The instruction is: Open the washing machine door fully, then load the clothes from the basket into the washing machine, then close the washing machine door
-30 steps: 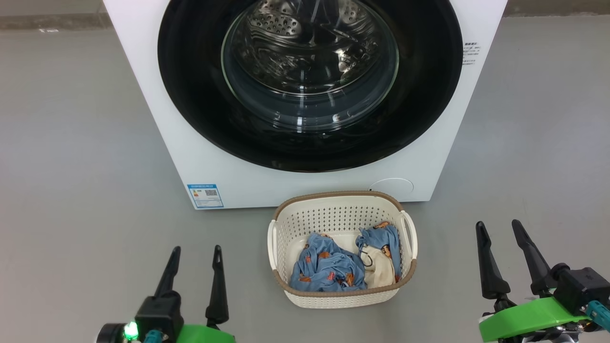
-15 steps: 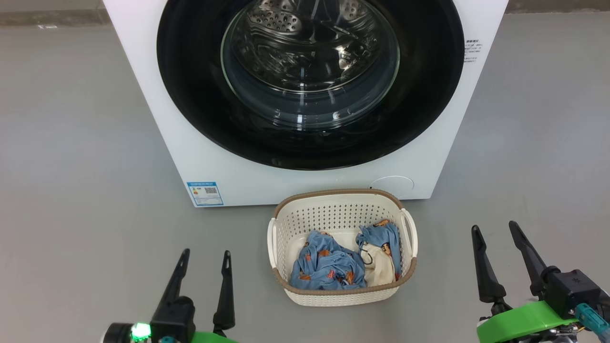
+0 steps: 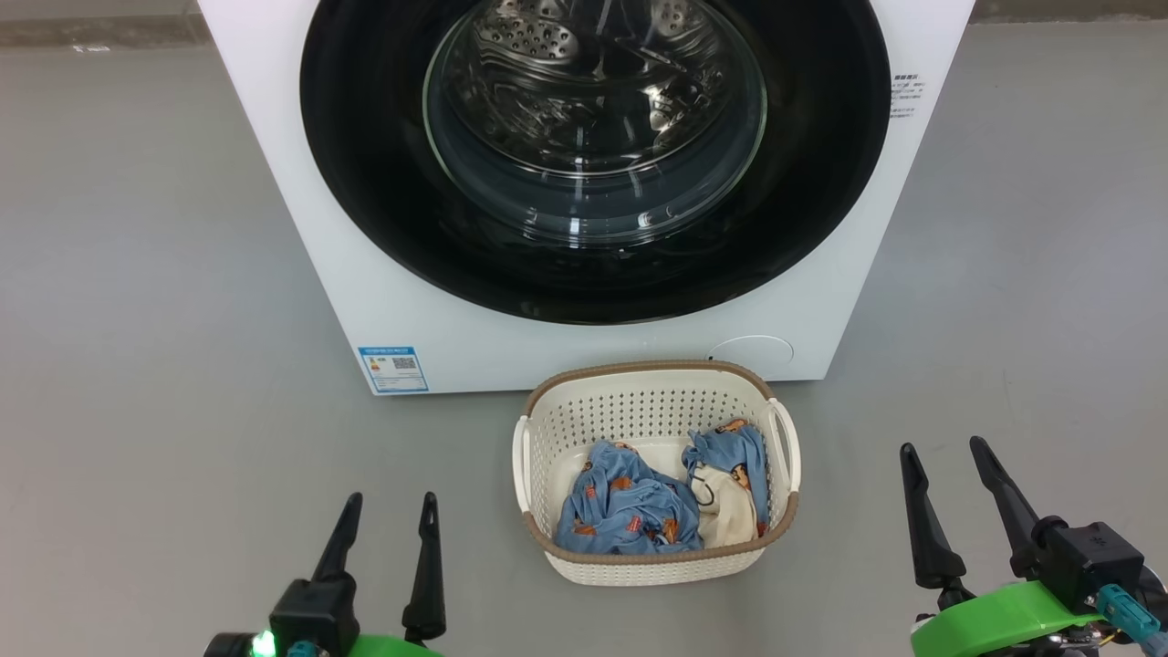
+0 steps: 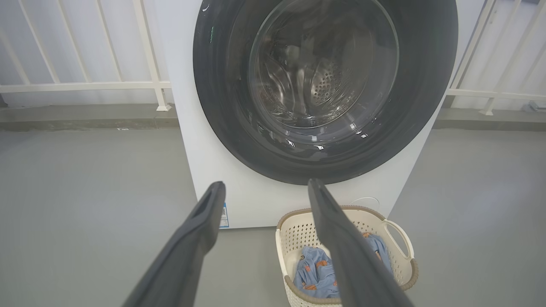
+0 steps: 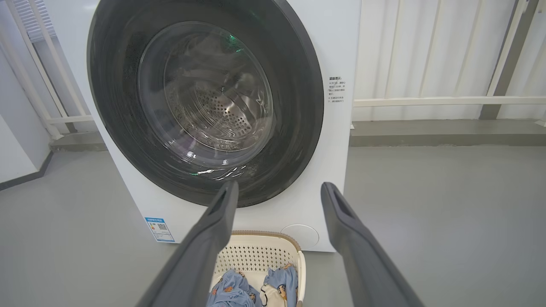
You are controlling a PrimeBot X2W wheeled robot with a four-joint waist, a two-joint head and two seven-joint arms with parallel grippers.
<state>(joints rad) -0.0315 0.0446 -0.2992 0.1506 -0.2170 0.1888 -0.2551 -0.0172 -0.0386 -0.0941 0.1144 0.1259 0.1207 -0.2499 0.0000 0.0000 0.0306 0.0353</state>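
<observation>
1. The washing machine (image 3: 511,351) stands at 12 o'clock in the head view, on the grey floor (image 3: 137,274).
2. The washing machine door (image 3: 365,137) is shut flat against the white front. The perforated steel drum (image 3: 547,46) is seen through the door's glass window (image 3: 593,182).
3. A blue label sticker (image 3: 393,369) is fixed at 7 o'clock of the door, and a round white cap (image 3: 751,354) is set at 5 o'clock.
4. The basket (image 3: 652,570) is placed on the floor at 6 o'clock of the machine, just before its front. Whether the two touch cannot be told.
5. The clothes (image 3: 630,511) are heaped inside the basket against its near wall. The blue bundle lies toward 9 o'clock and the piece with a cream-white part (image 3: 725,511) toward 3 o'clock.
6. The left gripper (image 3: 391,500) is held at 9 o'clock of the basket, apart from it. Its fingers are spread with nothing between them.
7. The right gripper (image 3: 942,447) is held at 3 o'clock of the basket, well apart, and is likewise released and empty.
8. A white railing (image 4: 85,85) is seen behind the machine in the left wrist view.
</observation>
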